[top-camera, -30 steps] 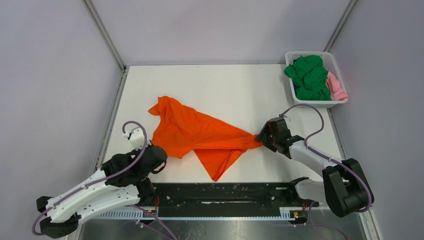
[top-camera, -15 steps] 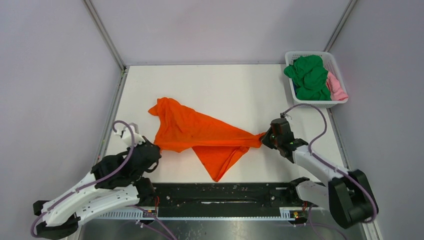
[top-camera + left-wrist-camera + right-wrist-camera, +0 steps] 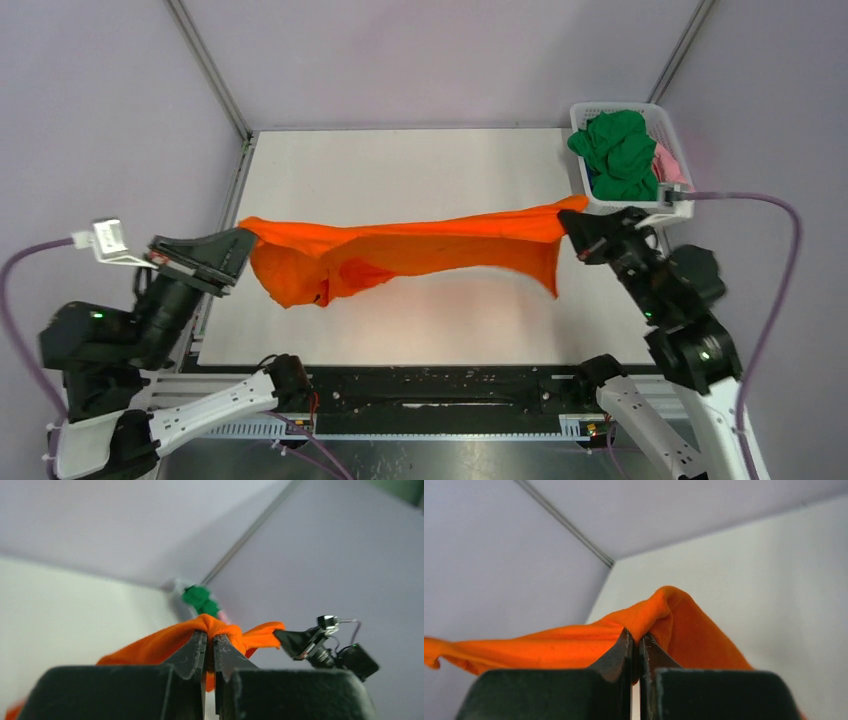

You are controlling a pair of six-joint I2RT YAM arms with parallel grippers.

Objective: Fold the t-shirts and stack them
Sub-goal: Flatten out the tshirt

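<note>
Orange t-shirt lengthwise left-to-right between left hand and right hand

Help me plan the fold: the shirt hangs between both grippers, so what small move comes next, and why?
Probably lower the left gripper and right gripper together, keeping tension, to lay the shirt flat on the table. Each pinches one end, and the shirt hangs stretched in the air, sagging and bunched toward the left.
</note>
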